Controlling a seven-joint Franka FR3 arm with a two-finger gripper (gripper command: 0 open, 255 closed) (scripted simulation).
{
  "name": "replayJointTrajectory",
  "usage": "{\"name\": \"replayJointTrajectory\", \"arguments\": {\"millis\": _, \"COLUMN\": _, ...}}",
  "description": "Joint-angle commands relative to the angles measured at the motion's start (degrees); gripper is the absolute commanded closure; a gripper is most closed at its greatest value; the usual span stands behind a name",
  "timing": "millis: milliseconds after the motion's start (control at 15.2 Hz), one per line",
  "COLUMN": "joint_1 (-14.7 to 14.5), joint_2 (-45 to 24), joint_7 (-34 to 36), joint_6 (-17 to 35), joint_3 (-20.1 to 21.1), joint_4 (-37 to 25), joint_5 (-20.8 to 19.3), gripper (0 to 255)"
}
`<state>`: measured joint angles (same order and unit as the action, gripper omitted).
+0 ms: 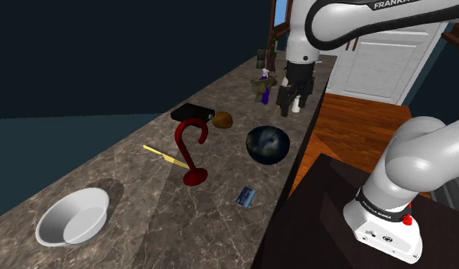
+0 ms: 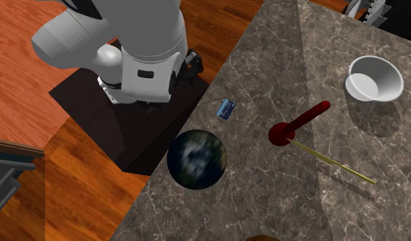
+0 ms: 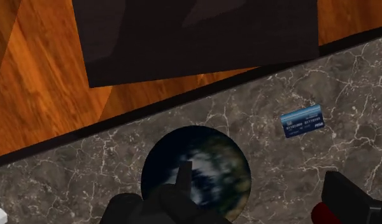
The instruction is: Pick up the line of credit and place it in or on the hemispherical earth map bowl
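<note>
Card (image 3: 302, 119) flat, rectangular; bowl (image 3: 212, 158) hemispherical.

This looks like a room in a home. A long marbled stone counter (image 1: 136, 206) runs beside a polished wood floor (image 1: 350, 122), and a white panelled door (image 1: 377, 69) stands beyond.

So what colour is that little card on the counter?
The card is blue with pale writing, clearest in the wrist view.
</note>
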<state>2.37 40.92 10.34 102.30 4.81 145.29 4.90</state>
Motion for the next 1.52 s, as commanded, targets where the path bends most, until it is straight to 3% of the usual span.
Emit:
{"name": "replayJointTrajectory", "arguments": {"millis": 0, "joint_1": 0.5, "joint_2": -1.5, "joint_7": 4.6, "joint_6": 1.8, "joint_3": 1.0, "joint_4": 2.0, "joint_5": 2.7, "gripper": 0}}
{"name": "replayJointTrajectory", "arguments": {"millis": 462, "joint_1": 0.8, "joint_2": -11.2, "joint_7": 18.5, "joint_6": 12.0, "joint_3": 4.4, "joint_4": 6.8, "joint_5": 13.3, "gripper": 0}}
{"name": "replayJointTrajectory", "arguments": {"millis": 858, "joint_1": -0.6, "joint_2": -22.5, "joint_7": 27.5, "joint_6": 22.8, "joint_3": 6.8, "joint_4": 8.7, "joint_5": 24.6, "gripper": 0}}
{"name": "replayJointTrajectory", "arguments": {"millis": 1122, "joint_1": -2.3, "joint_2": -31.6, "joint_7": 31.0, "joint_6": 30.3, "joint_3": 8.0, "joint_4": 8.1, "joint_5": 34.0, "gripper": 0}}
{"name": "replayJointTrajectory", "arguments": {"millis": 1452, "joint_1": -4.5, "joint_2": -44.0, "joint_7": 32.0, "joint_6": 38.5, "joint_3": 9.7, "joint_4": 5.0, "joint_5": 48.6, "gripper": 0}}
